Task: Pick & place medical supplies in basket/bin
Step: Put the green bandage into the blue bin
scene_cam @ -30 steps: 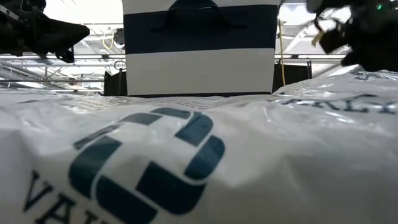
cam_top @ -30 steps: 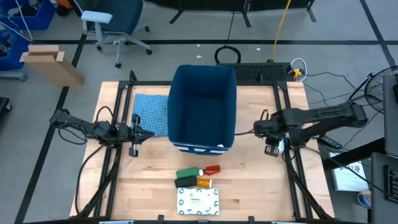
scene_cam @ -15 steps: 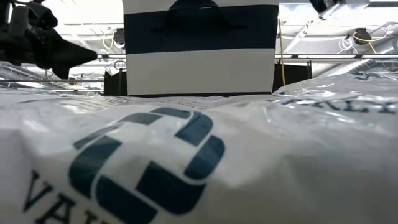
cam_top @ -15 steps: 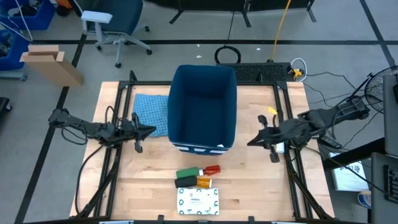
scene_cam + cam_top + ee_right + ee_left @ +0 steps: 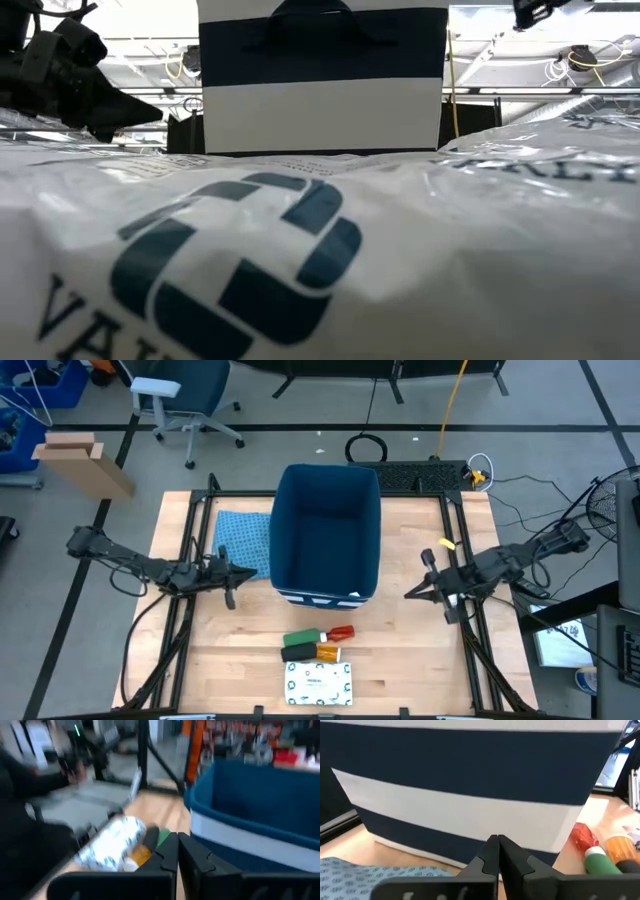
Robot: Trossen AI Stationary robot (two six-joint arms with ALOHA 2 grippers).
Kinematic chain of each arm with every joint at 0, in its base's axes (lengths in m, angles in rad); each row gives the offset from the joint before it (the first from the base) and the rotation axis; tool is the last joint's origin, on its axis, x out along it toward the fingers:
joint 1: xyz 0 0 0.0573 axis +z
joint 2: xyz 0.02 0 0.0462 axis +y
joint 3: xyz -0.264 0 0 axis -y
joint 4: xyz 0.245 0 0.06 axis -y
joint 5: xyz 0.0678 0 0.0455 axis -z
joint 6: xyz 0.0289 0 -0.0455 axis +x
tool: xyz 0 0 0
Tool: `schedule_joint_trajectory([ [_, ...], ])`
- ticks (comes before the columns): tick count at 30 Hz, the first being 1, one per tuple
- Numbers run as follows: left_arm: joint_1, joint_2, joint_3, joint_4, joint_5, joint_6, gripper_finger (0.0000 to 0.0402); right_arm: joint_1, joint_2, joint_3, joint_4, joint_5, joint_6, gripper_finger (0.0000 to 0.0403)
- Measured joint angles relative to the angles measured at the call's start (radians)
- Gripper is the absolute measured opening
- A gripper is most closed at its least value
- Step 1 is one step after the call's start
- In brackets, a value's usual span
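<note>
Dark-blue bin [image 5: 328, 532] standing mid-table with its white-striped short side facing the supplies, interior showing nothing from above. Lying just in front of that striped end, clustered and touching or nearly so: green cylinder [image 5: 300, 639], slim red tube [image 5: 341, 632], dark bottle with orange label [image 5: 311, 652], and flat white packet [image 5: 319, 682] nearest the table edge. Nothing placed in the bin yet, judging from the overhead picture.

Left gripper [image 5: 243, 573] hovering beside the bin's left wall, above the edge of the light blue cloth [image 5: 243, 538], fingers pressed together and carrying nothing, as confirmed at the left wrist [image 5: 497, 854]. Right gripper [image 5: 410, 592] hovering beside the bin's right wall, fingers likewise closed and empty [image 5: 177, 851]. Both well apart from the supplies.

Approaching for the first pick, by estimate:
- Opening the fingers before descending; closed tips cannot straddle any item.
- Choosing an outer item first, such as the red tube or green cylinder, avoiding knocking the neighbours.
- Aligning the fingers across the cylinder's short axis, not along its length; round bodies likely rolling if nudged.
- Leaving the flat packet for later; thin profile probably needing an edge grip.
- Lifting above the bin's rim before crossing over, the wall being tall.
</note>
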Motion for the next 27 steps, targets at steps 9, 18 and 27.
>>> schedule_joint_trajectory([
  [9, 0.029, 0.155, 0.026, 0.069, -0.016, -0.061, 0.0002, 0.003, -0.184, -0.246, 0.216, 0.036, -0.083, 0.0000],
  [18, 0.127, 0.422, 0.212, 0.018, 0.030, -0.081, 0.0001, 0.003, -0.224, -0.355, 0.212, 0.056, -0.086, 0.0000],
  [27, 0.208, 0.665, 0.355, -0.015, 0.087, -0.073, 0.0001, 0.003, -0.224, -0.367, 0.177, 0.112, -0.094, 0.0000],
])
